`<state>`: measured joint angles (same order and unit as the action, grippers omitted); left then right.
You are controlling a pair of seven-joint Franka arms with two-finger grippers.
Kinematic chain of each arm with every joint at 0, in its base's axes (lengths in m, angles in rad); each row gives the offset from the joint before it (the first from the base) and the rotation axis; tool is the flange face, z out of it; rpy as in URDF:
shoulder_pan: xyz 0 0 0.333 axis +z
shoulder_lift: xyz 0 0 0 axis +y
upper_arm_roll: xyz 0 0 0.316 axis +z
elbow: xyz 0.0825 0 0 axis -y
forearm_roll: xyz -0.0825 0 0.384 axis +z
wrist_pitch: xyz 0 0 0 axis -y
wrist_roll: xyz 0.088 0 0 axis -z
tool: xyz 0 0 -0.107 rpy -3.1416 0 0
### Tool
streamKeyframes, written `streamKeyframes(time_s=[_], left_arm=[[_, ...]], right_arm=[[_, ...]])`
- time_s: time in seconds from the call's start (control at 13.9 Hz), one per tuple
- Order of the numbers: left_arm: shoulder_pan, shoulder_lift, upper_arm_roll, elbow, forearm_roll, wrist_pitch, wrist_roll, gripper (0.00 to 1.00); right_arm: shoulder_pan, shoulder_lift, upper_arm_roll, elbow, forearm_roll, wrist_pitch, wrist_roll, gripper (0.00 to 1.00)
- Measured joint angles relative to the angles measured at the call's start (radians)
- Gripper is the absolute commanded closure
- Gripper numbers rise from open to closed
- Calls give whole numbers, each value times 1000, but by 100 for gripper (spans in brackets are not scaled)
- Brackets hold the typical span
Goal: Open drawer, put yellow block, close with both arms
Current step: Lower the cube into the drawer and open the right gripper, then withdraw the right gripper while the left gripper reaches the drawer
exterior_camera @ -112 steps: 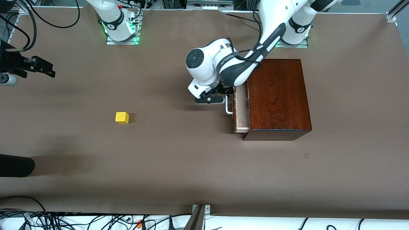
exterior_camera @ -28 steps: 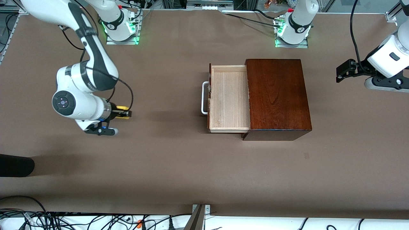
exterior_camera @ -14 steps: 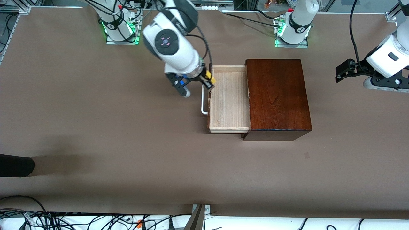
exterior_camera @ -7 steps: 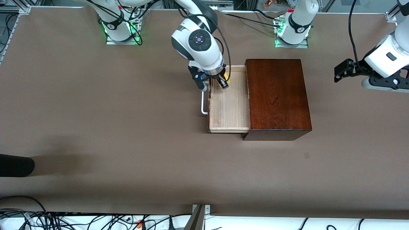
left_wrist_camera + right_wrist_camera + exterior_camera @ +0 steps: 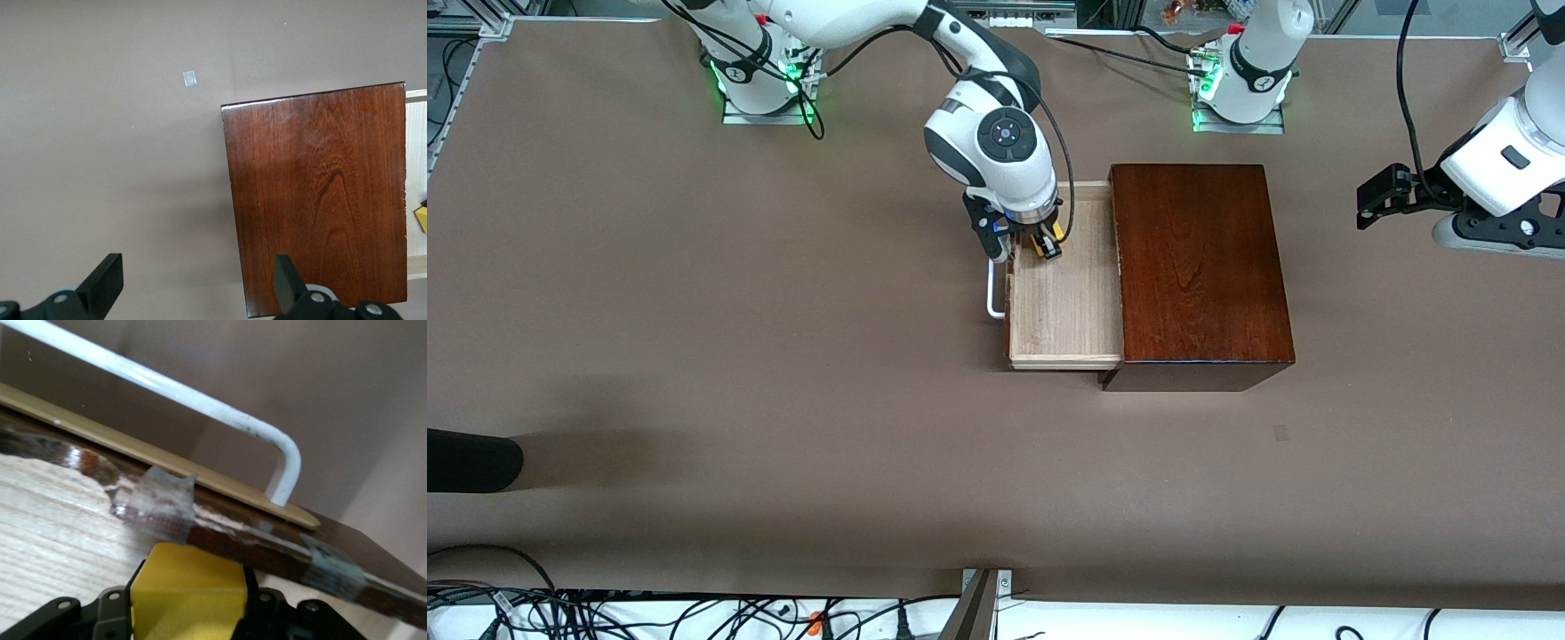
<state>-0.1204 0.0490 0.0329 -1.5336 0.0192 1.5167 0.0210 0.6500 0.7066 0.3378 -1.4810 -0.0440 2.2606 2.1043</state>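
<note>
- Right now the right gripper (image 5: 1047,243) hangs over the pulled-out drawer (image 5: 1065,302), its two black fingers (image 5: 257,608) pinching the yellow block (image 5: 1053,233) between them.
- Seen from the right wrist, the yellow block (image 5: 187,593) is a small bright cube with a flat, evenly coloured face and clean edges, filling the gap from one finger to the other.
- Just past the fingertips runs the drawer's (image 5: 60,527) dark reddish-brown front edge, chipped and patched with pieces of clear tape (image 5: 157,500); outside that edge stands the white bar handle (image 5: 220,420), bent at its corner.
- Under the fingers lies the pale unfinished-wood floor of the drawer, bare grain with nothing else on it.
- From the front, the drawer stands out of the glossy dark mahogany box (image 5: 1199,267) toward the right arm's end of the table, and the white handle (image 5: 993,289) shows at its front.
- The block is up in the grip, over the part of the drawer near its front wall.
- Meanwhile the left gripper (image 5: 1380,197) waits in the air over bare table (image 5: 783,400) at the left arm's end, well apart from the box; in the left wrist view its fingers (image 5: 107,283) are spread wide with nothing between them.
- That same view shows the box top (image 5: 320,193) and a small pale tape square (image 5: 189,79) on the table.
</note>
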Motion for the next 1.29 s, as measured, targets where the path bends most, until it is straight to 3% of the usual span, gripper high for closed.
streamKeyframes(time_s=[0.07,0.14,0.5,0.72,1.01,1.29], left_arm=[[0,0,0,0,0,0,0,0],[0,0,0,0,0,0,0,0],[0,0,0,0,0,0,0,0],[-2,0,-1,0,0,-1,0,0],[-5,0,-3,0,0,-2,2,0],[-17,5,-25,0,-21,-2,2,0]], right_arm=[[1,1,0,4,-1,2,1,18],[2,1,0,6,-1,2,1,0],[2,-9,-5,26,-5,-19,2,0],[-5,-62,-37,75,-7,-136,-17,0],[-73,-154,-54,167,-6,-373,-211,0],[-187,-229,-59,185,-3,-486,-517,0]])
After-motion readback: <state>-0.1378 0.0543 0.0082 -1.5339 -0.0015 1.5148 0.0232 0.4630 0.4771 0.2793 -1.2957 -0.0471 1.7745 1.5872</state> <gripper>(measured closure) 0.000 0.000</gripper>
